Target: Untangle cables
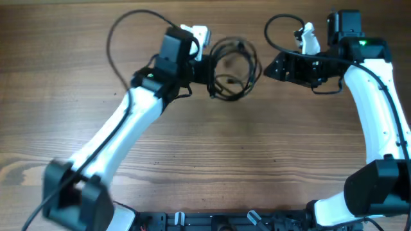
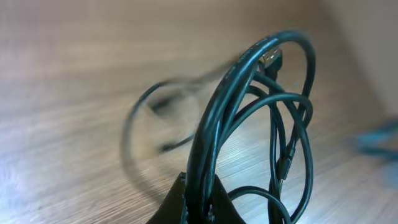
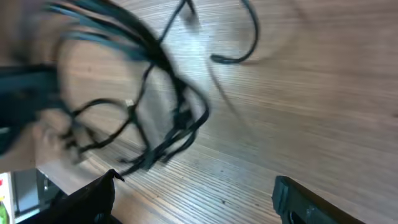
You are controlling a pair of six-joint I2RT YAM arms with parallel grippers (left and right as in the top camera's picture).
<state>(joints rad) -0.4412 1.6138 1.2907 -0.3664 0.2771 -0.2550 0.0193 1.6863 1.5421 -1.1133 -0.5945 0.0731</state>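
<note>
Held up above the brown wood-grain table (image 1: pixel 212 147), the thin black cables (image 1: pixel 225 90) form a loose ring-shaped bundle at the far middle, between the two arms. The left gripper (image 1: pixel 209 67) meets the bundle's left edge. From above, its fingertips are lost among the cords.

The left wrist view is clearer. There the left gripper (image 2: pixel 193 199) is clenched on the thin black cables (image 2: pixel 210 130), which rise from its pinched black tips in several overlapping arcs. A small metal-tipped plug (image 2: pixel 272 58) shows near the top of the arcs. The lower ends of the loops are cut off by the bottom edge. Farther off, a dark loop (image 2: pixel 134 124) lies blurred on the wood, and it is unclear whether it joins the bundle.

The right gripper (image 1: pixel 270 67) sits just right of the bundle and apart from it. In its own camera the right gripper (image 3: pixel 196 180) is released, its fingers spread wide with only bare wood between them. That view shows the thin black cables (image 3: pixel 183 115) smeared and running out of frame to the upper left, so single strands are hard to follow.
</note>
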